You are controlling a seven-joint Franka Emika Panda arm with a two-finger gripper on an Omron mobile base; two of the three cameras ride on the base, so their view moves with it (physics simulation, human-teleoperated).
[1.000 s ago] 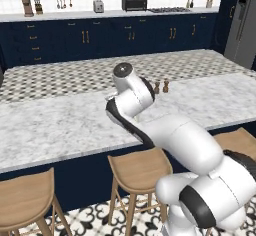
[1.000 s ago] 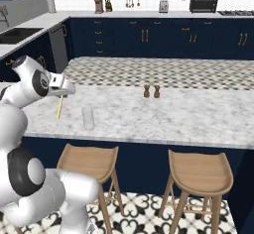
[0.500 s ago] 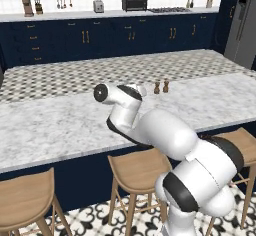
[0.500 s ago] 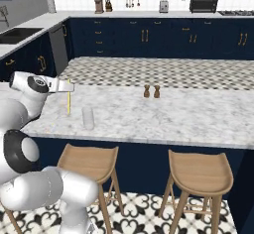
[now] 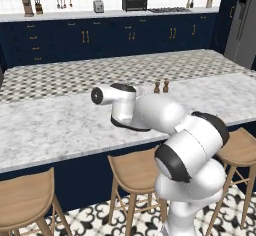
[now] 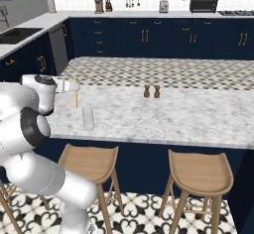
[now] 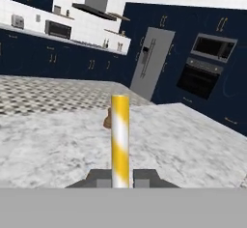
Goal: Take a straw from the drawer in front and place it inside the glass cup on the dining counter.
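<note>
Gripper at the left of the frame clenches the yellow straw, which hangs upright above the counter, just behind the glass.

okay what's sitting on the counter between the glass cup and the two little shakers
Nothing. In the right base view, the dining counter is bare marble between the glass cup and the two shakers. The straw, shut in the hand, hangs behind the cup, off that stretch.

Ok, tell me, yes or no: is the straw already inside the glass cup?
No. In the right base view the straw hangs upright from the gripper, behind and left of the glass cup, not in it.
</note>
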